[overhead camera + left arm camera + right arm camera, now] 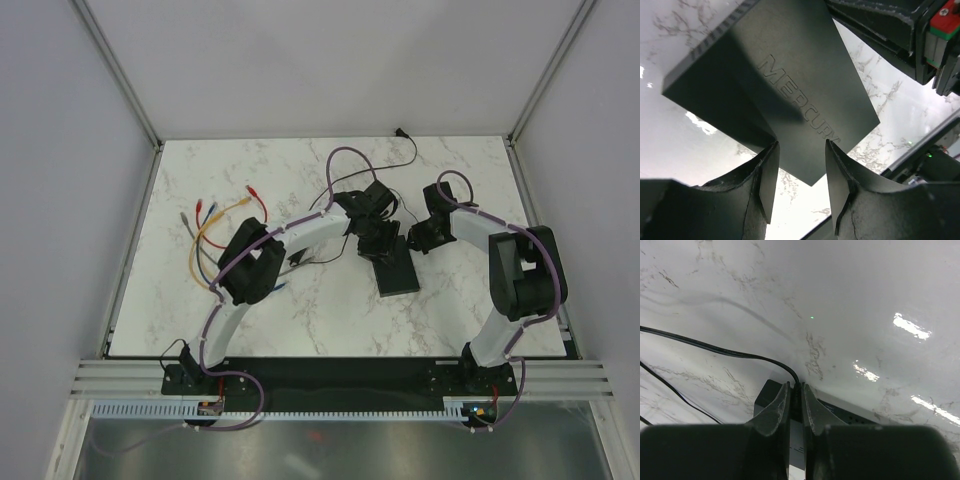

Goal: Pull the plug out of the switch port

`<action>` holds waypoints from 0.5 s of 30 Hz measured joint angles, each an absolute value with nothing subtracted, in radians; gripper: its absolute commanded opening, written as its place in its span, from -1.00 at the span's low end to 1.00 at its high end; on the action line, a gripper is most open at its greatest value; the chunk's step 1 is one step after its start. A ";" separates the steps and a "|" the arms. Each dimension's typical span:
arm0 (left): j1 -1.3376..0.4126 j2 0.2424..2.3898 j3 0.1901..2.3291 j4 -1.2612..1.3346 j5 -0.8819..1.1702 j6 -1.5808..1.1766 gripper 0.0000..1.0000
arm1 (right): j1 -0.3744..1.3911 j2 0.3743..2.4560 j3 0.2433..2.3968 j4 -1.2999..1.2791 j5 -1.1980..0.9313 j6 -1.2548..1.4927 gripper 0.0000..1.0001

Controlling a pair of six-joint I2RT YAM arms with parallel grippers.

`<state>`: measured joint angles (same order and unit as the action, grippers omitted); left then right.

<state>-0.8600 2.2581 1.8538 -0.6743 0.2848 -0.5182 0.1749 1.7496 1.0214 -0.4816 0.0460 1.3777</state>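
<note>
The switch (398,272) is a flat black box lying mid-table; in the left wrist view (790,85) its top reads MERCURY. My left gripper (801,150) is open just above the switch's near corner, its fingers straddling that corner without touching it; from above it (378,240) sits over the switch's far end. My right gripper (795,386) is shut on the black plug (797,391) at the edge of the switch (765,392), and the plug's thin black cable (715,350) runs off to the left. From above, the right gripper (418,240) is at the switch's far right side.
A bundle of loose yellow, red, blue and grey cables (215,225) lies at the left of the marble table (300,330). A thin black cord (400,135) trails to the back edge. White walls enclose the table on three sides.
</note>
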 measured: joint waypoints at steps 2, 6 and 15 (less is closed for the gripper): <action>-0.860 2.263 1.855 -0.675 0.308 -0.547 0.01 | 0.175 1.751 1.021 -0.483 0.047 1.386 -1.00; -0.860 2.271 1.853 -0.678 0.355 -0.610 0.01 | 0.174 1.760 1.026 -0.486 0.045 1.401 -1.00; -0.852 2.271 1.796 -0.648 0.473 -0.741 0.01 | 0.151 1.784 1.039 -0.496 -0.029 1.465 -1.00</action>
